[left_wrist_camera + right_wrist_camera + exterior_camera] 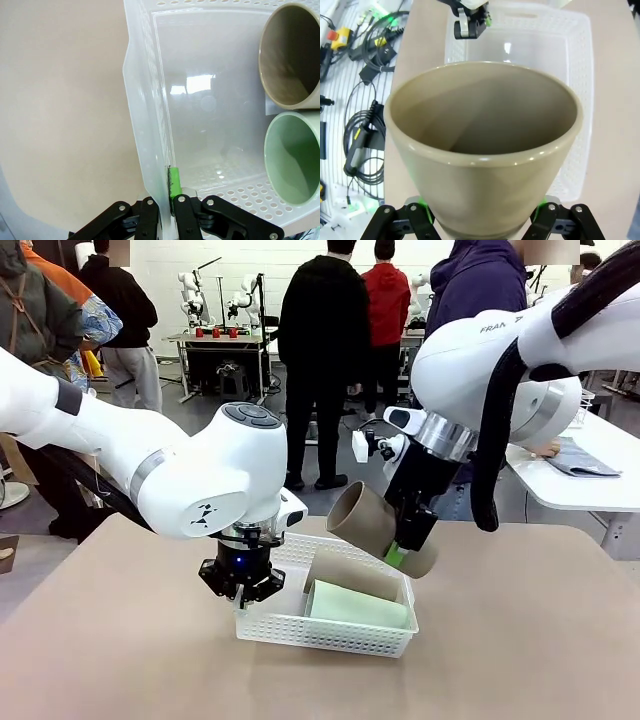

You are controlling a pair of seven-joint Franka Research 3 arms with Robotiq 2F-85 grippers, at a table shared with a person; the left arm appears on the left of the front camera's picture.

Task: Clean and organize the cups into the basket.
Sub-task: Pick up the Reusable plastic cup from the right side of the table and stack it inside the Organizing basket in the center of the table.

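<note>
Clamping the left wall of the basket (300, 632), the left gripper (241, 588) is closed tight on the thin plastic and pins it to the table (520, 640). The basket sits mid-table: translucent white, shallow, rectangular, lattice-holed sides, smooth glossy floor. The mint cup (358, 606) lies on its side inside, toward the near wall, mouth to the left. A tan shape (345, 572) lies just behind it; can't tell if that's another cup. The tan cup (362, 520) hangs tilted above the basket's far right part, mouth up-left, not touching it. The right gripper (412, 545) grips it across the narrow base end, green pads on both sides. Likely step: lowering the tan cup in. To do it well, level it parallel with the mint cup, clear the far rim, bring it down until its side rests on the floor, then release; a round tapered body may roll. Cups look smooth, hard, round-lipped, with a slight sheen at the rim.
</note>
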